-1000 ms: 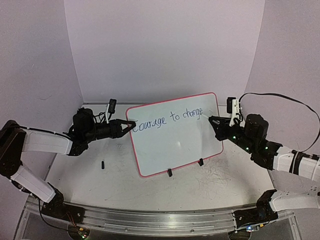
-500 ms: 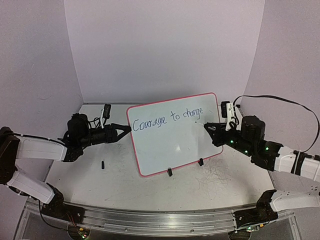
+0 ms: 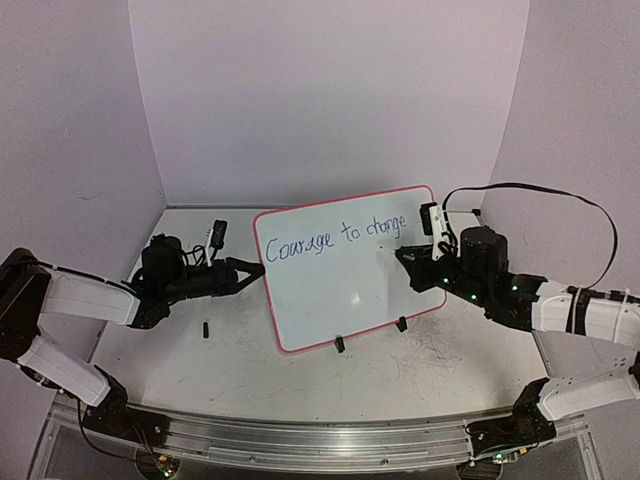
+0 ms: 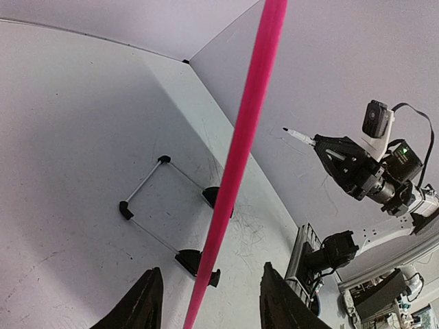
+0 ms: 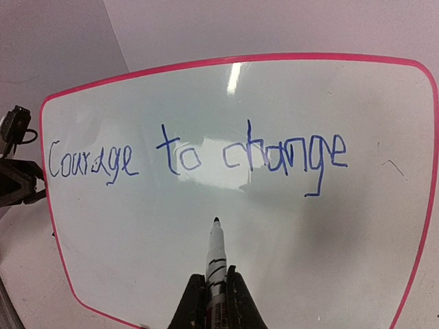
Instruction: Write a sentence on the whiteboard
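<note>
One whiteboard point(image 3: 345, 300), three written words point(image 3: 336, 236); right tool point(image 5: 210, 286) clamps one marker point(image 5: 216, 255), left tool point(image 3: 252, 270) parted.

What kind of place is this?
Probably a robot test booth: plain walls close around a scuffed table, two robot arms bolted to a metal rail, the right gripper holding a marker at a whiteboard.

The left arm point(image 3: 85, 295) lay low and extended toward the middle, the left tool point(image 3: 256, 269) horizontal with its jaws parted. The right arm point(image 3: 560, 310) reached inward likewise, the right tool point(image 3: 403, 256) clamped on a marker point(image 5: 216, 250) pointing past its fingertips.
</note>
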`<action>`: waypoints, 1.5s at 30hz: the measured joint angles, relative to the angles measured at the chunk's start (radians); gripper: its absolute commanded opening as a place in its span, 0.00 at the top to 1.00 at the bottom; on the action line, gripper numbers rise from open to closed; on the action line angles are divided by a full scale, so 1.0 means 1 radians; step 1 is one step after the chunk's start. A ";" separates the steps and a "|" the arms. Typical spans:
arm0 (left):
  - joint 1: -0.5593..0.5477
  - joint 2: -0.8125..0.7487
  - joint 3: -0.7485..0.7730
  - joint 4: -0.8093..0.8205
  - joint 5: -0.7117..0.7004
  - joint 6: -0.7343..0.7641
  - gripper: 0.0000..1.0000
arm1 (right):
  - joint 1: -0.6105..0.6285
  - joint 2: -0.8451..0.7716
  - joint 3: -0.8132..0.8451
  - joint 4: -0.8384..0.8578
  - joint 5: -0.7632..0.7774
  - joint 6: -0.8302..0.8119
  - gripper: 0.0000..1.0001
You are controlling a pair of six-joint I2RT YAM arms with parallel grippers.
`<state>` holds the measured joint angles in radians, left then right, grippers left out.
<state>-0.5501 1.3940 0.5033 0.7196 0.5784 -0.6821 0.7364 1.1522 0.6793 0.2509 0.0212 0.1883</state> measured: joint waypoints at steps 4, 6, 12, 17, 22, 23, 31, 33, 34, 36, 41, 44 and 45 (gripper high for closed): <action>-0.001 0.010 -0.008 0.010 -0.004 -0.002 0.54 | 0.000 0.086 0.024 0.056 -0.007 -0.029 1.00; -0.001 0.022 -0.008 0.019 -0.005 -0.003 0.55 | 0.000 0.129 0.043 0.088 -0.023 -0.037 1.00; -0.001 0.035 -0.012 0.026 -0.006 -0.003 0.59 | 0.002 0.208 0.088 0.159 -0.077 -0.053 1.00; 0.000 0.046 -0.015 0.041 -0.003 0.000 0.65 | 0.010 0.238 0.114 0.187 -0.100 -0.057 1.00; 0.001 0.071 -0.014 0.041 -0.002 0.001 0.65 | 0.016 0.244 0.117 0.203 -0.109 -0.057 1.00; 0.001 0.073 -0.014 0.042 -0.002 0.001 0.63 | 0.017 0.244 0.117 0.205 -0.109 -0.057 1.00; 0.034 0.072 -0.014 0.044 0.012 -0.002 0.51 | 0.022 0.244 0.117 0.205 -0.112 -0.057 1.00; 0.039 0.071 -0.014 0.045 0.014 -0.002 0.50 | 0.023 0.242 0.117 0.205 -0.113 -0.057 1.00; 0.041 0.071 -0.013 0.046 0.014 -0.003 0.50 | 0.024 0.242 0.117 0.205 -0.113 -0.057 1.00; 0.043 0.071 -0.010 0.047 0.014 -0.004 0.50 | 0.027 0.240 0.117 0.205 -0.114 -0.056 1.00; 0.047 0.071 0.022 0.047 0.017 -0.004 0.52 | 0.038 0.240 0.117 0.206 -0.120 -0.053 1.00; 0.050 0.071 0.039 0.049 0.021 -0.004 0.53 | 0.053 0.240 0.117 0.207 -0.123 -0.052 1.00; 0.051 0.071 0.043 0.049 0.022 -0.004 0.54 | 0.058 0.241 0.117 0.208 -0.124 -0.052 1.00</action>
<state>-0.4993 1.4654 0.5459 0.7683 0.6001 -0.6862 0.7947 1.3929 0.7963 0.4591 -0.1031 0.1358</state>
